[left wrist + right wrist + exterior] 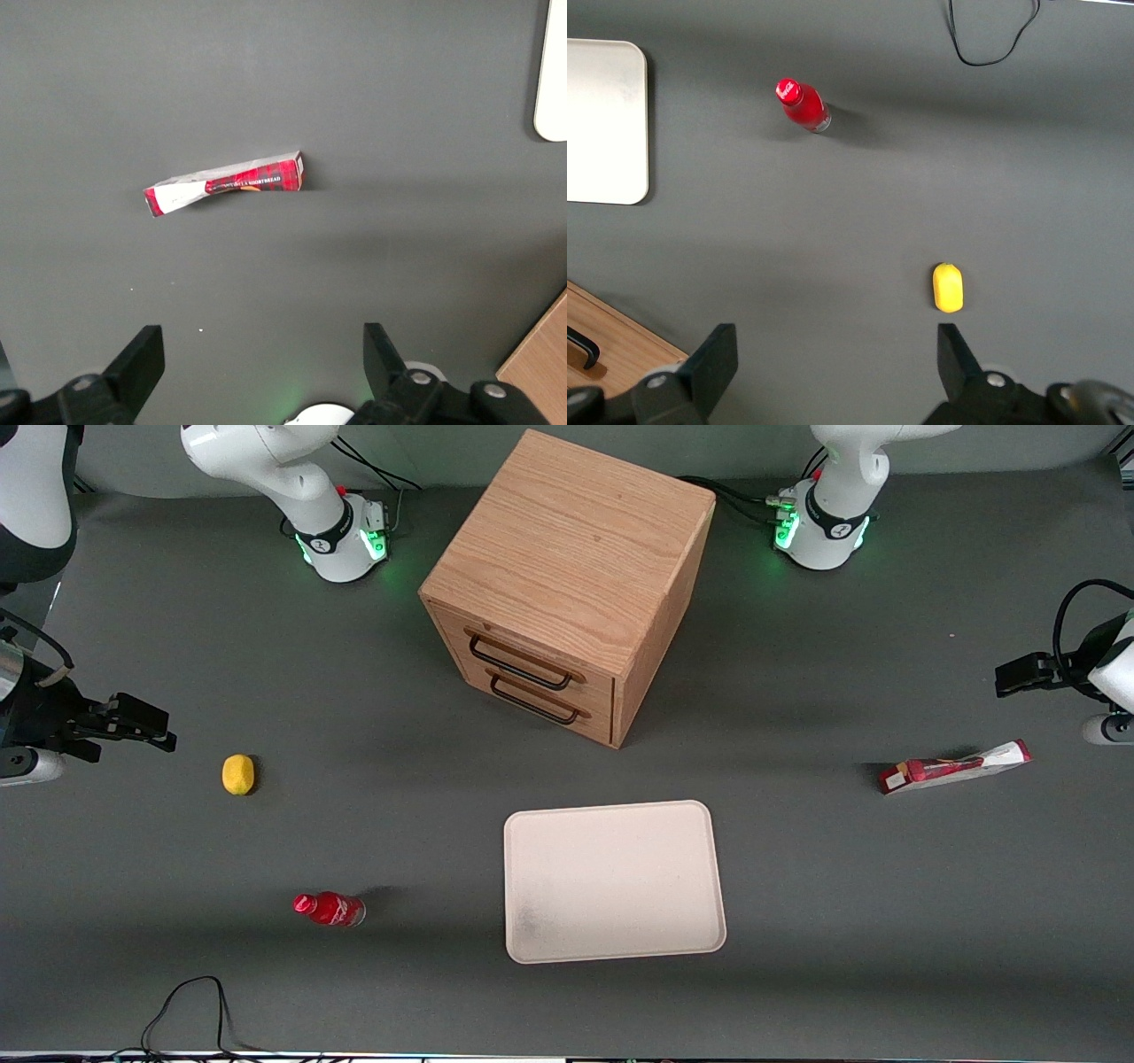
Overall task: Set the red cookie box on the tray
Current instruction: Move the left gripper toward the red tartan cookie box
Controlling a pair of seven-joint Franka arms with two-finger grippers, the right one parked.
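one cookie box [955, 767], one tray [614, 881], one bottle [330, 909], one lemon [237, 774], one cabinet [567, 584]

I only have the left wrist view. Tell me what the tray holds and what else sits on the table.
Observer: The tray holds nothing; the red cookie box lies on the table toward the working arm's end, apart from the tray.
Operator: Give me the gripper's position.
Observer: The gripper hangs open above the table near the box, holding nothing.
Operator: List the other objects.
Observer: A wooden drawer cabinet stands farther from the front camera than the tray, with both drawers shut. Toward the parked arm's end lie a lemon and a red bottle.
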